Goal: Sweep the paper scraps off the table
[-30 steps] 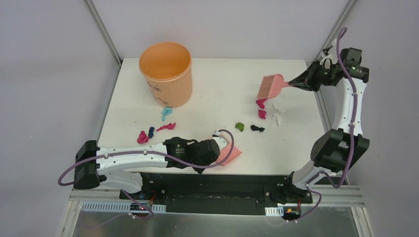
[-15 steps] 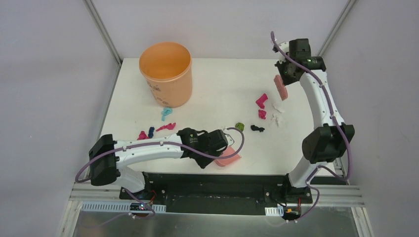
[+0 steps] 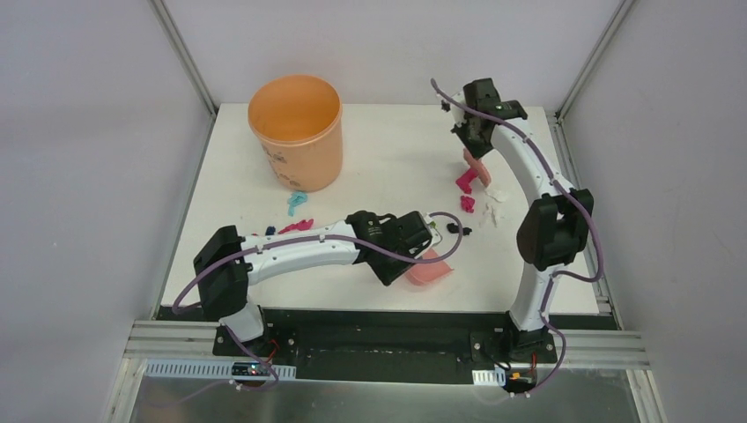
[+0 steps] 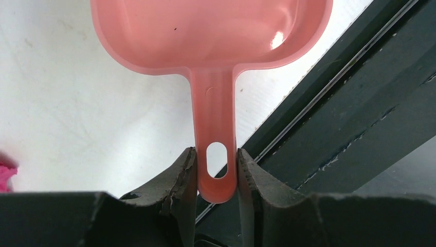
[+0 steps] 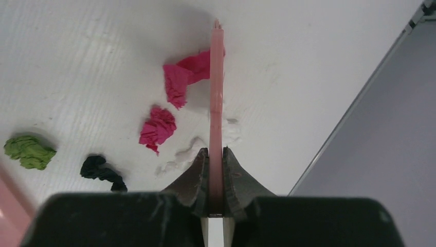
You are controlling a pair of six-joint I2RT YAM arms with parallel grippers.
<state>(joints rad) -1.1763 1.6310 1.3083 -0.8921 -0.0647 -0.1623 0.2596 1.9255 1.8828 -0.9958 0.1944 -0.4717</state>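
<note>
My left gripper (image 3: 416,249) is shut on the handle of the pink dustpan (image 3: 431,270), which lies near the table's front edge; the left wrist view shows the handle (image 4: 216,154) pinched between both fingers. My right gripper (image 3: 477,148) is shut on the pink hand brush (image 3: 477,168), seen edge-on in the right wrist view (image 5: 216,87), right beside a magenta scrap (image 5: 181,78). Another magenta scrap (image 5: 158,126), a black one (image 5: 99,169) and a green one (image 5: 29,151) lie to its left. A light blue scrap (image 3: 297,203) and a magenta scrap (image 3: 295,226) lie near the bucket.
An orange bucket (image 3: 296,130) stands at the back left of the white table (image 3: 396,141). White paper bits (image 3: 495,196) lie by the brush. The black front rail (image 4: 334,103) runs just beside the dustpan. The left arm stretches across the front and hides some scraps.
My right arm has swung in from the right edge and brought the brush down beside the magenta scraps. My left arm has carried the dustpan to the right along the front.
</note>
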